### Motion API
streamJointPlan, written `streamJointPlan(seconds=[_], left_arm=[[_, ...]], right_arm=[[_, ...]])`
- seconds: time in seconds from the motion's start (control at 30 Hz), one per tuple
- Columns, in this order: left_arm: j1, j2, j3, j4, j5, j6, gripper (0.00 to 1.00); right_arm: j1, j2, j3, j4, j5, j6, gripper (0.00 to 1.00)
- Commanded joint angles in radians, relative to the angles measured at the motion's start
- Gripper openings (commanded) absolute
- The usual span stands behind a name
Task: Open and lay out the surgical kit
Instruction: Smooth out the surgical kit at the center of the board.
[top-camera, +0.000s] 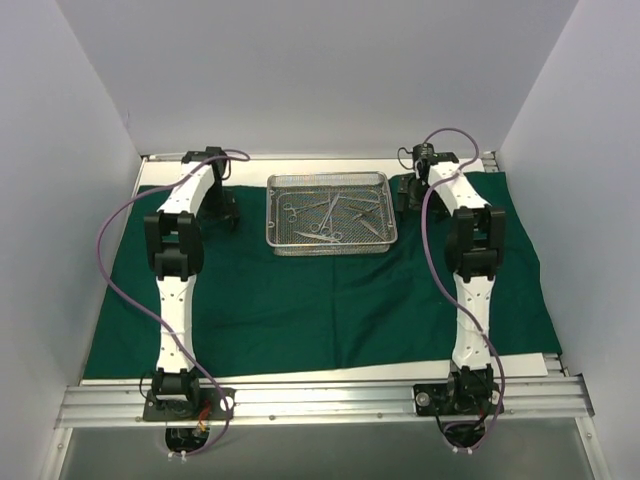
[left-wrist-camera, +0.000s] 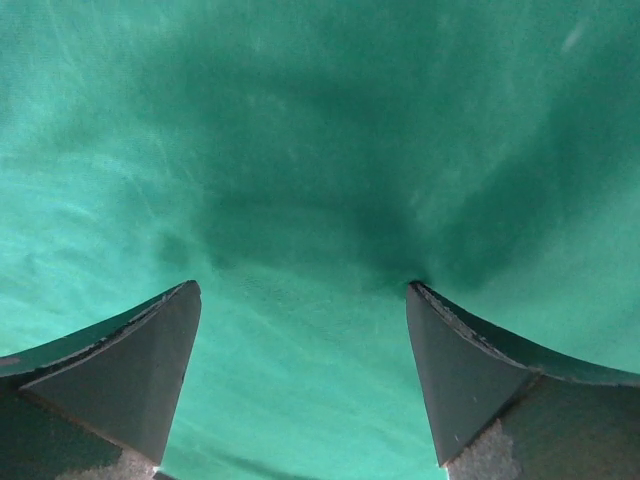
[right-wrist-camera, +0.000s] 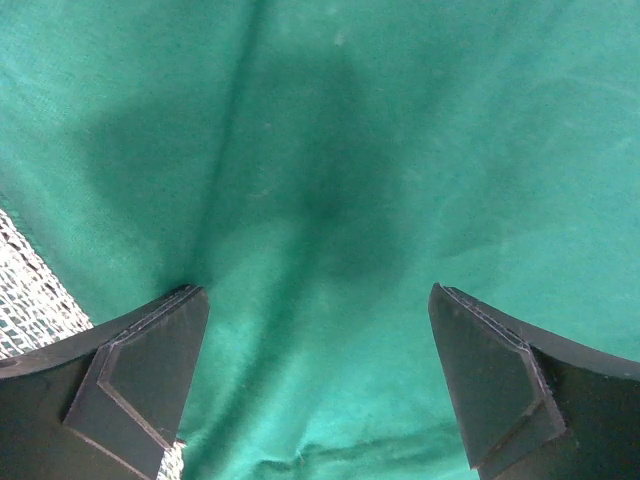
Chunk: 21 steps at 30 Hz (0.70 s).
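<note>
We find the rectangular silver wire-mesh tray (top-camera: 330, 247) sitting at the far middle of the dark green cloth drape (top-camera: 320, 300). In it lie the slender steel instruments (top-camera: 328, 214) — several with ring handles, loosely crossed over one another, too small for us to tell each kind apart. The drape is spread open and flat over most of the white table top (top-camera: 300, 373), which shows as a pale strip along the near edge. Plain white walls (top-camera: 300, 70) close the scene on the left, right and far sides, and a silver aluminium rail (top-camera: 320, 400) runs across the near edge, carrying both arm bases. The left gripper (top-camera: 224, 208) is low over the cloth just left of the tray and apart from it; its wrist view shows its dark fingers (left-wrist-camera: 150, 360) spread wide with only green cloth between them. The right gripper (top-camera: 407, 192) is just beside the tray's far right corner, its fingers (right-wrist-camera: 140, 370) likewise parted and holding nothing, with a patch of mesh at the left edge of that view. We cannot tell whether either set of fingertips touches the cloth. Purple cables (top-camera: 112, 270) loop out from each arm — clear of the tray.
</note>
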Motion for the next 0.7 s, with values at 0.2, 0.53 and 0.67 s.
streamJointPlan(seconds=[0.2, 0.53, 0.67], left_arm=[[0.074, 0.219, 0.294, -0.124, 0.102, -0.067, 0.91], [0.173, 0.276, 0.379, -0.037, 0.271, -0.041, 0.91], [0.179, 0.244, 0.353, -0.038, 0.272, -0.028, 0.92]], right_arm=[[0.026, 0.177, 0.13, -0.02, 0.001, 0.008, 1.0], [0.012, 0.309, 0.373, -0.061, -0.025, 0.047, 1.0], [-0.005, 0.325, 0.428, -0.058, -0.053, 0.057, 1.0]])
